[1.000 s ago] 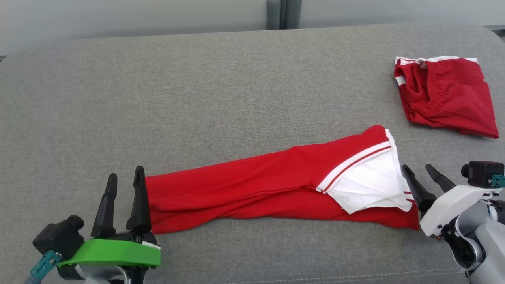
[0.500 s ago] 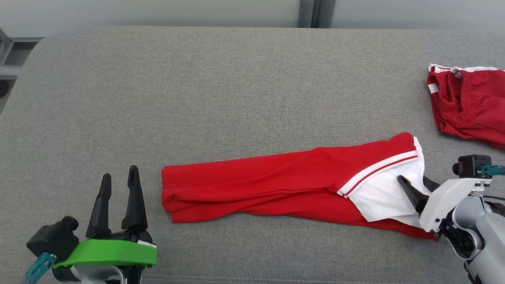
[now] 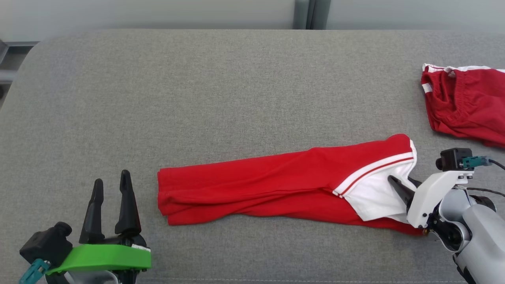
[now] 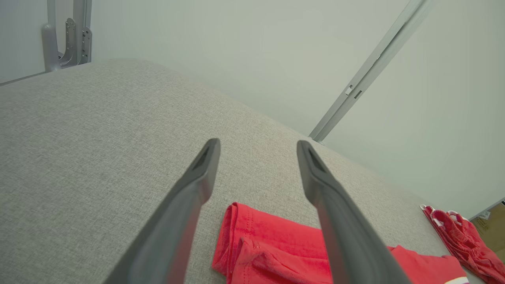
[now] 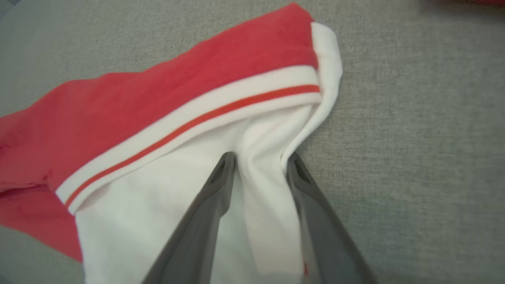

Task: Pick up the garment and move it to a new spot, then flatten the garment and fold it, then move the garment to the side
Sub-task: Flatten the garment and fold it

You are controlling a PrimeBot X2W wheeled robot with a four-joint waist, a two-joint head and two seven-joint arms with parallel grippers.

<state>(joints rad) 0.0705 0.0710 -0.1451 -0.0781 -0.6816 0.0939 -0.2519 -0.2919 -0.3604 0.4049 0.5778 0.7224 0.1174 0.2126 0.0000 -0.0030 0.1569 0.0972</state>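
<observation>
On grey cushion (image 3: 236,98), garment (image 3: 276,181) seemingly being pinched between the right fingers (image 5: 205,213).

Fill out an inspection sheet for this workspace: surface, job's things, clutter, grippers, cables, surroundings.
Surface: grey cushion, flat.
Job's things: garment, red with a white end, lying as a long strip.
Clutter: second garment, red, bunched at the far right.
Grippers: left gripper open, apart from the garment; right gripper closing on its white end.
Cables: dark cable at the right wrist.
Surroundings: pale wall, grey post.
</observation>
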